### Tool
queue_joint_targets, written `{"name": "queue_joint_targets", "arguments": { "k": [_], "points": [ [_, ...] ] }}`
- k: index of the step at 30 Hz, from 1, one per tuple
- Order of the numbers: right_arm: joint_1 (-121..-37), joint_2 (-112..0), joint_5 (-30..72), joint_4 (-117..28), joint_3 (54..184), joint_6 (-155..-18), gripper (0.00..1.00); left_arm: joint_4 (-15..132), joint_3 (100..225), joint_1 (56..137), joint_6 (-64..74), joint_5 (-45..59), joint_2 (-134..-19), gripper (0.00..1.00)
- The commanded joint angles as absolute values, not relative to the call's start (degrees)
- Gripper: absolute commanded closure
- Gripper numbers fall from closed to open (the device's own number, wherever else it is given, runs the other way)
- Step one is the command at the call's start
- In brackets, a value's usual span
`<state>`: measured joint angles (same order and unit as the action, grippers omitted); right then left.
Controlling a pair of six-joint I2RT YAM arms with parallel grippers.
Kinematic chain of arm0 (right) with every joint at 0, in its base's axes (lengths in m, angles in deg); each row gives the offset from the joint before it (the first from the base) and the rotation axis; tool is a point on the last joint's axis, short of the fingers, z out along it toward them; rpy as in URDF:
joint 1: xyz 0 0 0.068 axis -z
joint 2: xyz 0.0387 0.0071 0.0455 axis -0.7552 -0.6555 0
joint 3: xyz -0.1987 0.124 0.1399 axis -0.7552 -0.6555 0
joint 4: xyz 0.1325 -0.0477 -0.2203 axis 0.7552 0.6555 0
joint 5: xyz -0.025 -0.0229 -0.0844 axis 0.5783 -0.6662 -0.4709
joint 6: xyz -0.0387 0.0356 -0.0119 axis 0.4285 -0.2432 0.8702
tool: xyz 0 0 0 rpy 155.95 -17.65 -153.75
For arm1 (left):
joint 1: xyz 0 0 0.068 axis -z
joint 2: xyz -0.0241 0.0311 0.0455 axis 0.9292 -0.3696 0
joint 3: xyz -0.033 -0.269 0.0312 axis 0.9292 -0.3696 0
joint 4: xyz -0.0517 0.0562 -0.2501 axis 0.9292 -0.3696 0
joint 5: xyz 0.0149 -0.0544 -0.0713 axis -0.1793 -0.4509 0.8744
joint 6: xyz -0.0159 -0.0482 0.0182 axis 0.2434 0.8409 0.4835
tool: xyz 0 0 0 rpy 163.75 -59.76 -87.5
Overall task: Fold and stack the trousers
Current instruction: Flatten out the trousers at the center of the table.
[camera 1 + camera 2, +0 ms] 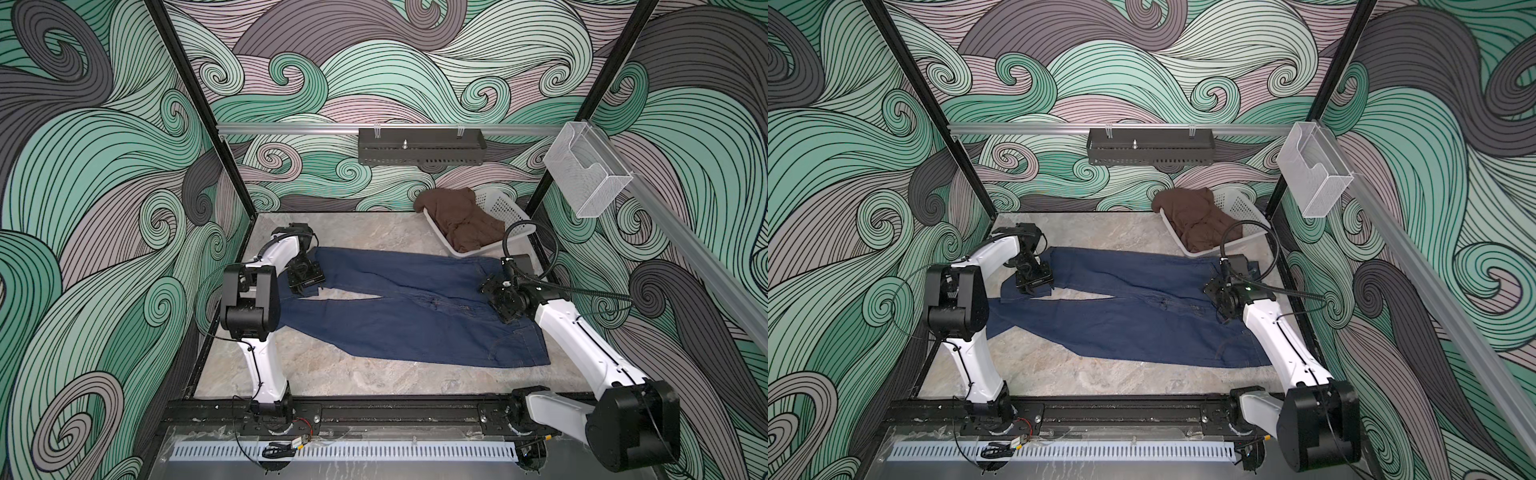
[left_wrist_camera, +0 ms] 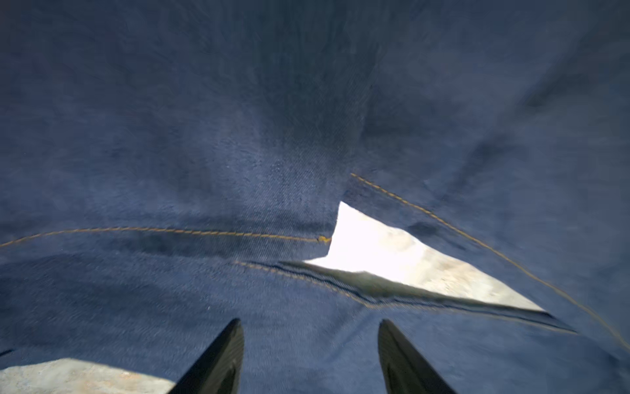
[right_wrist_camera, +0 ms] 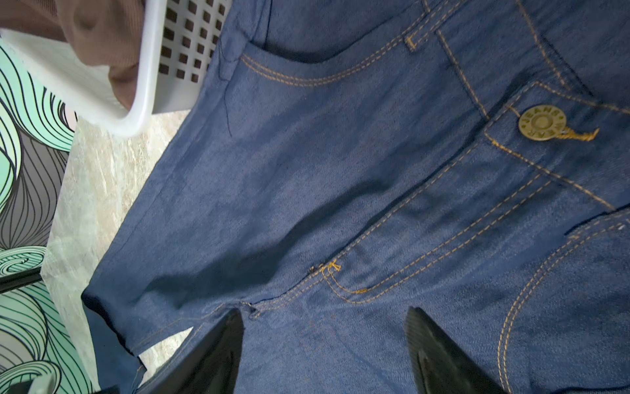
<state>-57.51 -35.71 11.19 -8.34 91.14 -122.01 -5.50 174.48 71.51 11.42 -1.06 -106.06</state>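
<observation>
The trousers (image 1: 395, 316) (image 1: 1121, 320) are dark blue jeans spread flat on the marble table, legs pointing left and waist to the right, front side up. The brass button (image 3: 542, 122) and fly stitching show in the right wrist view. My left gripper (image 1: 306, 289) (image 2: 310, 322) hovers open over the hem end of the far leg, with denim (image 2: 238, 136) under its fingers and nothing between them. Above the crotch and fly area, my right gripper (image 1: 492, 289) (image 3: 324, 312) also stands open, holding nothing.
A white perforated basket (image 1: 505, 208) (image 3: 146, 68) holding a brown garment (image 1: 461, 216) sits at the back right, touching the jeans' waist. A black shelf (image 1: 419, 145) hangs on the back rail and a mesh holder (image 1: 586, 170) on the right rail. Bare marble (image 1: 332, 370) lies in front.
</observation>
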Motion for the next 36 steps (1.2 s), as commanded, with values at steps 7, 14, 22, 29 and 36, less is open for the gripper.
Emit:
{"name": "queue_joint_targets", "arguments": {
  "k": [7, 14, 22, 29, 36],
  "points": [
    [-57.8, -34.2, 12.1, -7.8, 90.2, -121.3, 0.25, -8.9, 177.5, 72.8, 11.1, -10.1, -112.1, 0.47],
    [-57.8, -33.8, 12.2, -8.1, 90.0, -120.6, 0.25, -8.7, 179.8, 72.9, 11.6, -10.9, -115.5, 0.51],
    [-57.8, -34.0, 11.9, -8.2, 89.9, -120.1, 0.25, -8.8, 181.9, 74.2, 11.5, -10.6, -114.1, 0.37],
    [-57.7, -34.5, 11.9, -8.7, 89.8, -120.1, 0.25, -10.0, 185.2, 74.4, 11.5, -12.4, -116.0, 0.37],
    [-57.8, -34.9, 11.8, -9.0, 89.6, -120.0, 0.25, -10.6, 186.0, 74.3, 11.3, -13.4, -120.2, 0.52]
  ]
}}
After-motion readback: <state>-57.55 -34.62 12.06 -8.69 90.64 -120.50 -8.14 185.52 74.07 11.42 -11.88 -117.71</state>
